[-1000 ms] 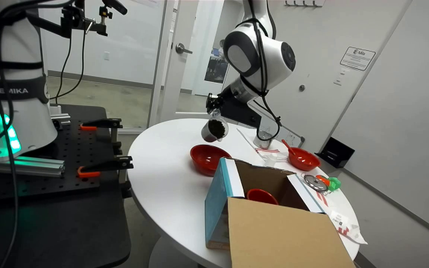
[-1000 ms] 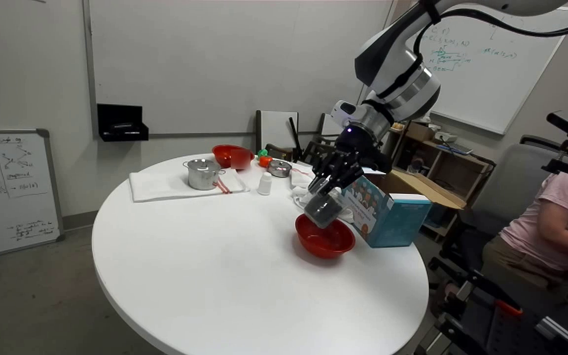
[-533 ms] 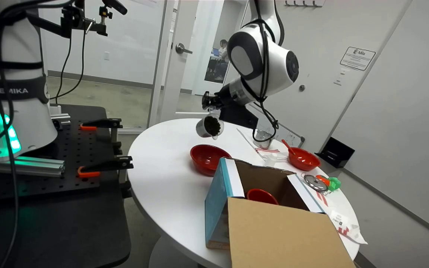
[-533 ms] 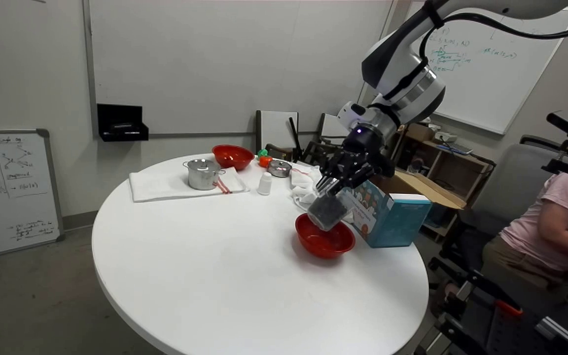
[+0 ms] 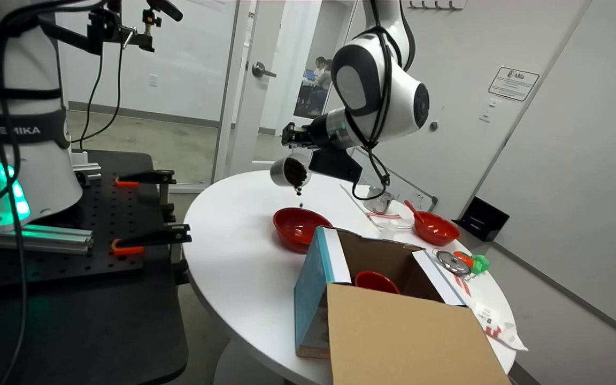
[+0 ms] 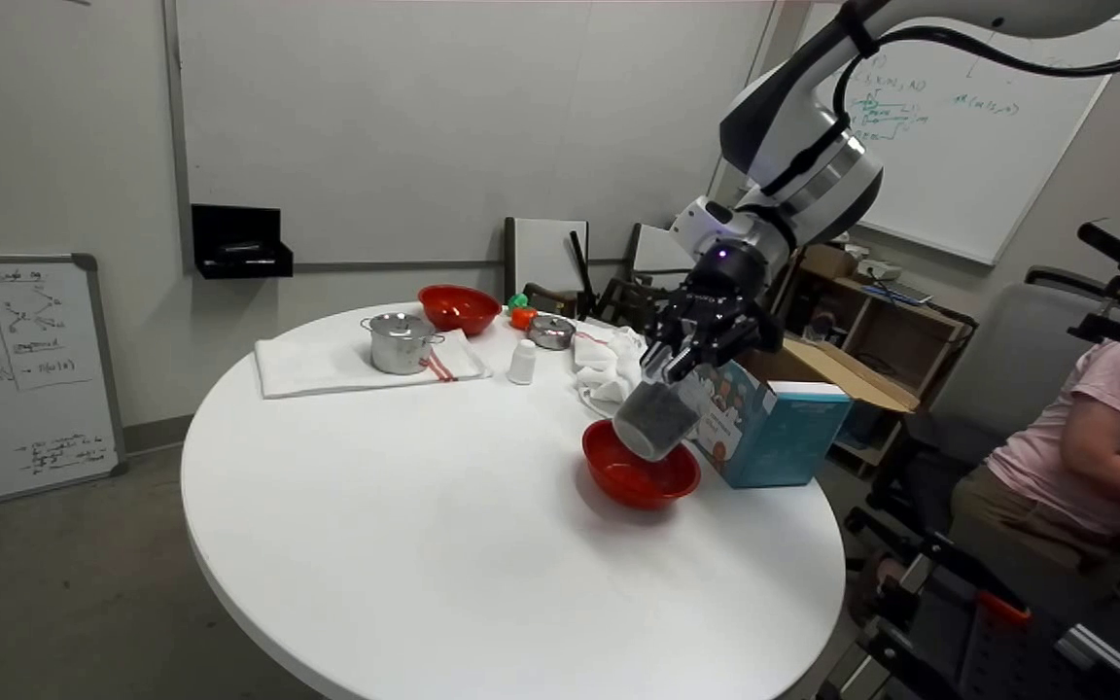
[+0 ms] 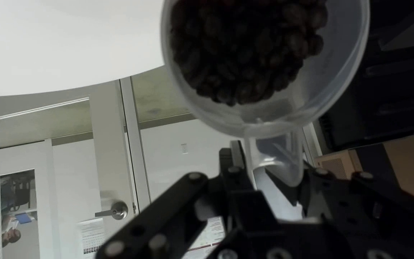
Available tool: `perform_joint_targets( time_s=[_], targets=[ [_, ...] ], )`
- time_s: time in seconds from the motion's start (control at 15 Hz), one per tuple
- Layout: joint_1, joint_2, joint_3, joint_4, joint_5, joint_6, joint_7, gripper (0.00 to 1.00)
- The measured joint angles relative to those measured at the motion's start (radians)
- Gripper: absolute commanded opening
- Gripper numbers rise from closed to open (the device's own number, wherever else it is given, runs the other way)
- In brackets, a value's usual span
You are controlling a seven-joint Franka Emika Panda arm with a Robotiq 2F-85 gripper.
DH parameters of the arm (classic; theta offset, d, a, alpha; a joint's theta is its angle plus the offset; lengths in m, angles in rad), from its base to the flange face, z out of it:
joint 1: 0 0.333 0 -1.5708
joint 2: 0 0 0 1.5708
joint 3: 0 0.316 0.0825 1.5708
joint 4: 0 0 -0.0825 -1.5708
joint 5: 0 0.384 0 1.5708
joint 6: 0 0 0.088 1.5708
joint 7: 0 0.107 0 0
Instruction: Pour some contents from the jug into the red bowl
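Tumbling out they come! Dark beans spill over the lip of the clear jug, a few in mid-air above the red bowl, near the middle of the frame in an exterior view. The jug hangs tilted well over, and the gripper, low in the wrist view, right of centre, has its jaws pinching the handle. Right place to hold, I'd say: thin, stiff plastic, probably light but for the load, slick, liable to swivel. Any beans in the bowl? Can't tell: the blue box covers its lower right edge, and in an exterior view the jug masks part of the inside. Top of the wrist view, the jug's rim is cut off.
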Motion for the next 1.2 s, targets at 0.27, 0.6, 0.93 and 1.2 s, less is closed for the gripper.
perform_joint_targets(
  time_s=[0.27, 0.6, 0.93, 1.2],
  targets=[
    [0.006, 0.000, -0.005, 0.000, 0.000, -0.007, 0.000, 0.24],
    [0.018, 0.006, -0.018, 0.000, -0.007, -0.014, -0.001, 0.06],
    [0.033, 0.042, -0.043, 0.051, -0.041, -0.103, 0.003, 0.06],
    [0.033, 0.051, -0.057, 0.076, -0.055, -0.156, 0.003, 0.06]
  ],
)
